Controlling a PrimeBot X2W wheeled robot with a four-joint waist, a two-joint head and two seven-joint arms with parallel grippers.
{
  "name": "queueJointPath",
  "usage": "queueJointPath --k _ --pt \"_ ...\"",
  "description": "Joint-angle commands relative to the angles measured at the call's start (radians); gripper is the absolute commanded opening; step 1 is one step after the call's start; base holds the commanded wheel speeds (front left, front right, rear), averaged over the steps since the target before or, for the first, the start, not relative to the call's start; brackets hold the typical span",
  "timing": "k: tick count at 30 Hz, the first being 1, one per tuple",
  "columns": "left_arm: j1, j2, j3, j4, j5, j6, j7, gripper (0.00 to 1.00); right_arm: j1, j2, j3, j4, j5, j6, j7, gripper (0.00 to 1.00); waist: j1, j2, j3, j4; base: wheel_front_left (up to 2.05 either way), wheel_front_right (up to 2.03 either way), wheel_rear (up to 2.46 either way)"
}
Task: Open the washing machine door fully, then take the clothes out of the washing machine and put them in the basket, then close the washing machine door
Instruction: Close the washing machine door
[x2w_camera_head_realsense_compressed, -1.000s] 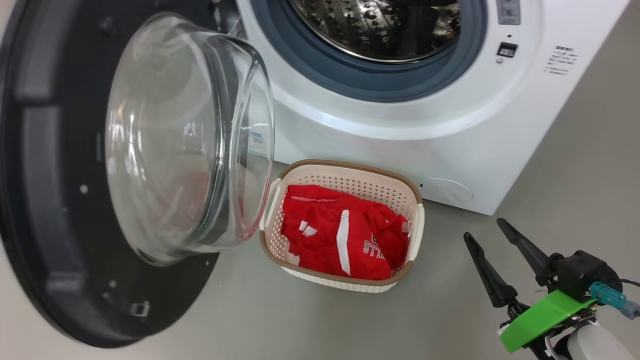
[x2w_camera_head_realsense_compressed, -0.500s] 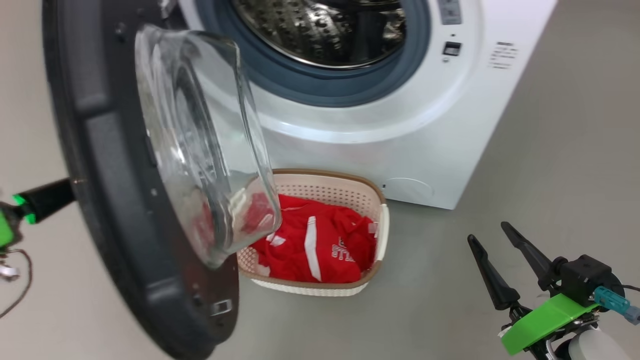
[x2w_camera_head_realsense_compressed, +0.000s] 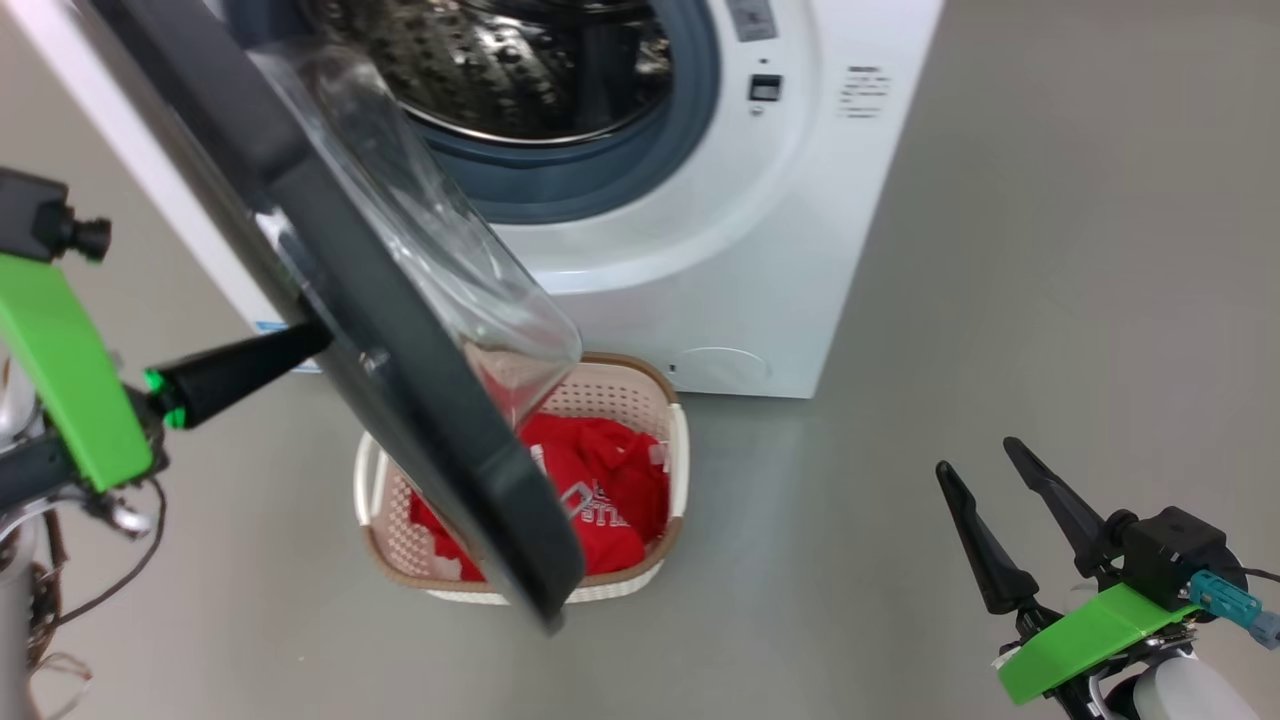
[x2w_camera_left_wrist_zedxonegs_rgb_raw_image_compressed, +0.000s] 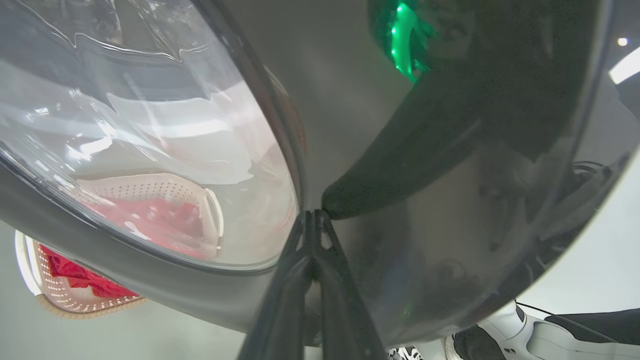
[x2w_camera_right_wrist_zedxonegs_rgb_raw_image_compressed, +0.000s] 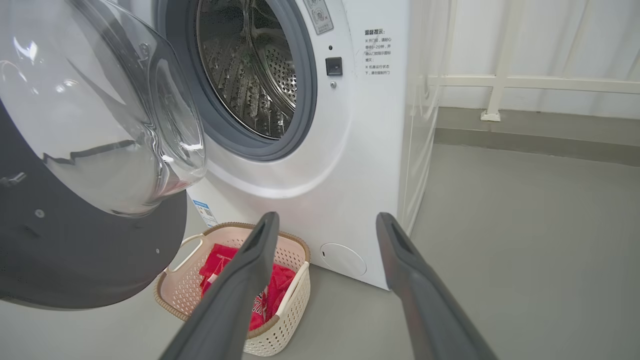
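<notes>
Cream perforated basket on floor before washing machine: red clothes contained, white lettering unreadable; washing machine door ajar, touched by clenched left gripper; right gripper held spread

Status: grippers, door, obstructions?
Left gripper shut, tips on outer face of washing machine door. Right gripper open, empty. Door half-open; clothes in basket, basket under door.

Front of the washing machine: you get a block of small dark print in Chinese characters, too fine to read.
Low blue sticker: its print is illegible to you.
On the red clothes: white lettering, upside down and partly hidden; you cannot read a word.
</notes>
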Motion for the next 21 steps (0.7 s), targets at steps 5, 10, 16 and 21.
queueJointPath --k 5,10,16,21 --pt "-0.105 0.006 0.012 0.002 0.032 -0.011 -0.070 0.00 -0.007 0.002 0.006 -0.031 -0.015 0.002 -0.012 1.00 0.0001 0.0000 0.029 -0.082 0.00 0.00 0.00" --pt "-0.154 -0.016 -0.008 0.037 0.055 -0.011 -0.144 0.00 -0.018 0.010 -0.003 -0.032 -0.015 0.002 -0.012 1.00 0.0001 0.0000 0.045 -0.125 0.00 0.00 0.00" --pt "-0.197 -0.035 -0.036 0.079 0.076 -0.011 -0.208 0.00 -0.029 0.023 -0.005 -0.034 -0.015 0.002 -0.012 1.00 0.0001 0.0000 0.061 -0.168 0.00 0.00 0.00" --pt "-0.249 -0.044 -0.041 0.144 0.081 -0.011 -0.255 0.00 -0.039 0.036 -0.013 -0.035 -0.017 0.002 -0.012 1.00 0.0001 0.0000 0.083 -0.207 0.00 0.00 0.00"
